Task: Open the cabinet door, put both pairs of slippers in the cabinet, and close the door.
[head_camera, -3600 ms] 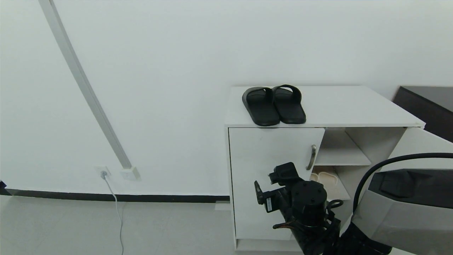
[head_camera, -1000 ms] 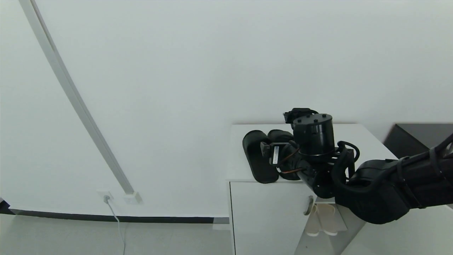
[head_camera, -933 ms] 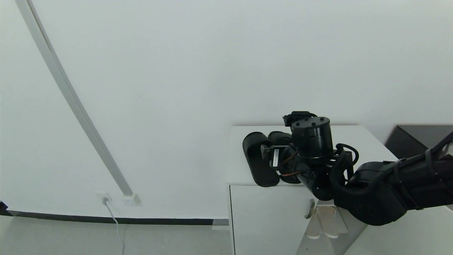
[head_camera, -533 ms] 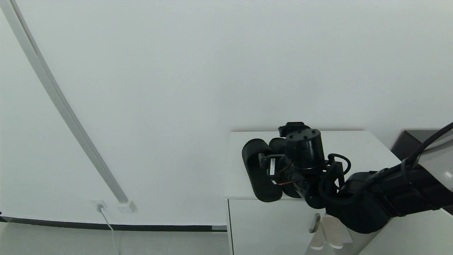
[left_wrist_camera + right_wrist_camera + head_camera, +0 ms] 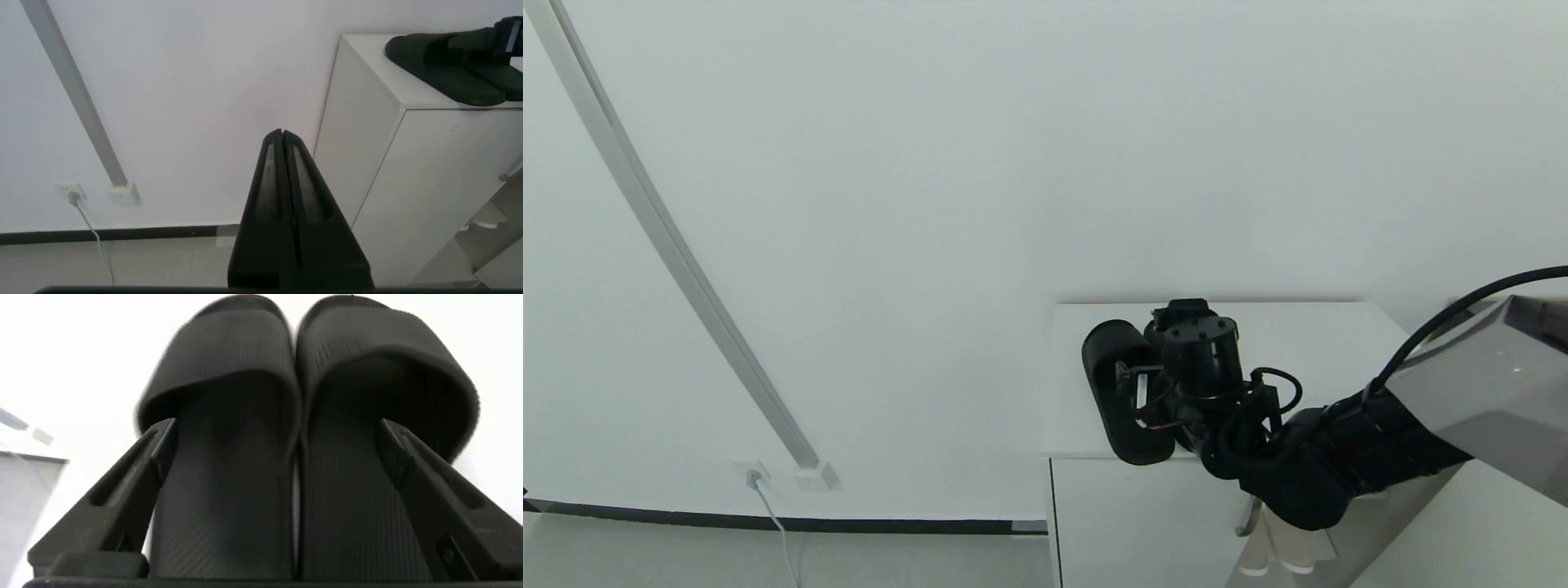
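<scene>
Raised up to the cabinet top [image 5: 1323,343], the right gripper [image 5: 276,433] stands wide around the black slippers [image 5: 229,482] to take both together.

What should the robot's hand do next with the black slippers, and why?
Probably squeeze shut. The right gripper is open, with its fingers on either side of the black slippers, which lie side by side on top of the cabinet. Closing would likely pinch the pair together so it can be lifted; the white slippers already sit inside the cabinet.
</scene>
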Tool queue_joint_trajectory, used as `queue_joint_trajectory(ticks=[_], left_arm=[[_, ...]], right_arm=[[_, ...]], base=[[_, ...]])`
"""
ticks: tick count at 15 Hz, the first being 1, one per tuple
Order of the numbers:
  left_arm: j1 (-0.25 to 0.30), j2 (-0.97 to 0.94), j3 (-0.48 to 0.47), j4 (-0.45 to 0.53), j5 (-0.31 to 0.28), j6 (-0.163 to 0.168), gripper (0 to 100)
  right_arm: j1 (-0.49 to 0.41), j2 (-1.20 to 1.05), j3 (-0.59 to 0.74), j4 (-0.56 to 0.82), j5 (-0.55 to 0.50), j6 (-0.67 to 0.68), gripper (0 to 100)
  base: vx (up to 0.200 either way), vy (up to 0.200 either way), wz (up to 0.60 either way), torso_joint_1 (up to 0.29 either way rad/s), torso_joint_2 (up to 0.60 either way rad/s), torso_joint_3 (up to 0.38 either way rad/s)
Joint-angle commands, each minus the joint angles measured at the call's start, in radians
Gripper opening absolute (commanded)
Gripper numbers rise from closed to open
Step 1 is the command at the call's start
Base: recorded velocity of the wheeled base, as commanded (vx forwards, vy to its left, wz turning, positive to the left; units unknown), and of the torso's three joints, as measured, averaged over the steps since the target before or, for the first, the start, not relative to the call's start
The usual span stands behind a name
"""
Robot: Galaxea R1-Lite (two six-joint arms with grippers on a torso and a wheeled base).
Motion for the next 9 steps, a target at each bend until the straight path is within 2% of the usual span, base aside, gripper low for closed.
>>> queue_joint_trajectory(ticks=[1, 6, 9], left_arm=[[0.000, 0.001, 0.000, 0.000, 0.000, -0.001, 0], [0.000, 0.001, 0.000, 0.000, 0.000, -0.001, 0], [0.000, 0.001, 0.000, 0.000, 0.000, -0.001, 0]], right_arm=[[-0.031, 0.065, -0.039, -0.002, 0.002, -0.001, 100], [-0.082, 0.148, -0.124, -0.008, 0.034, -0.007, 100], [-0.091, 0.185, -0.135, -0.109, 0.042, -0.068, 100]], base=[[0.000, 0.000, 0.00, 0.000, 0.00, 0.000], [0.000, 0.000, 0.00, 0.000, 0.00, 0.000], [0.000, 0.000, 0.00, 0.000, 0.00, 0.000]])
